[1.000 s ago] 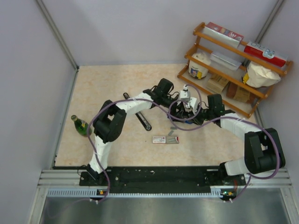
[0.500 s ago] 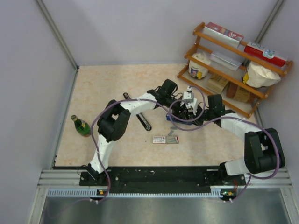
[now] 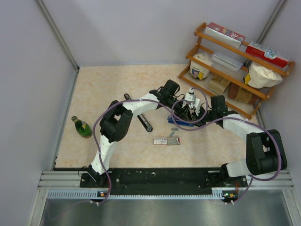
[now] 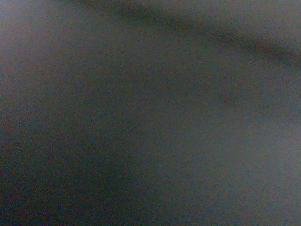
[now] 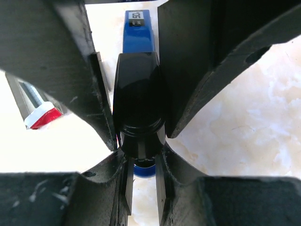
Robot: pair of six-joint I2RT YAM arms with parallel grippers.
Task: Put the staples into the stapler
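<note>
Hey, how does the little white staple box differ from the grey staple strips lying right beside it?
The staple box is white with red print, while the staple strips are plain grey metal. The box is a single flat carton; the strips look like a few loose pieces. The box lies in front and the strips just behind it. Both lie flat on the table, and nothing holds them.

Our left arm reached toward 1 o'clock and our right arm toward 10 o'clock. The right gripper clamped the stapler; we couldn't read the left gripper.
</note>
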